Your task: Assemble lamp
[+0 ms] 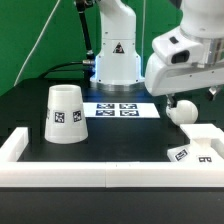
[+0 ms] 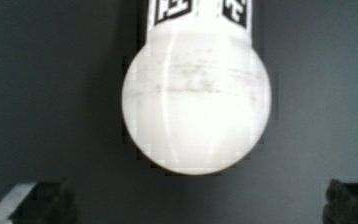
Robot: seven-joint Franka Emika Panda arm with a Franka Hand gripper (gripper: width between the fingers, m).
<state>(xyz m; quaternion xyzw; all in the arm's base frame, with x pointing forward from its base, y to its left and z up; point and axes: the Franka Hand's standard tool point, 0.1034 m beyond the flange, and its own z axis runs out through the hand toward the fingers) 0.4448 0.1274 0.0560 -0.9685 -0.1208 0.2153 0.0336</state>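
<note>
White plastic shade (image 1: 65, 112) stands at the exterior view's left, stepped base (image 1: 193, 152) at the right. Bulb (image 2: 194, 100) lies on the table (image 1: 120, 140) beneath me: probably light, hard, slick, prone to rolling. I'd pinch squarely across its belly. Arm points down; gripper (image 2: 197, 203) jaws wide, holding nothing.

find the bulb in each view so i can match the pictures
Exterior view: the bulb is the small white ball at the exterior view's right, just under the gripper.
Wrist view: the bulb fills the middle of the picture, its tagged neck pointing away from the fingers.
Shared landmark: the gripper, close by the bulb in both views.
</note>
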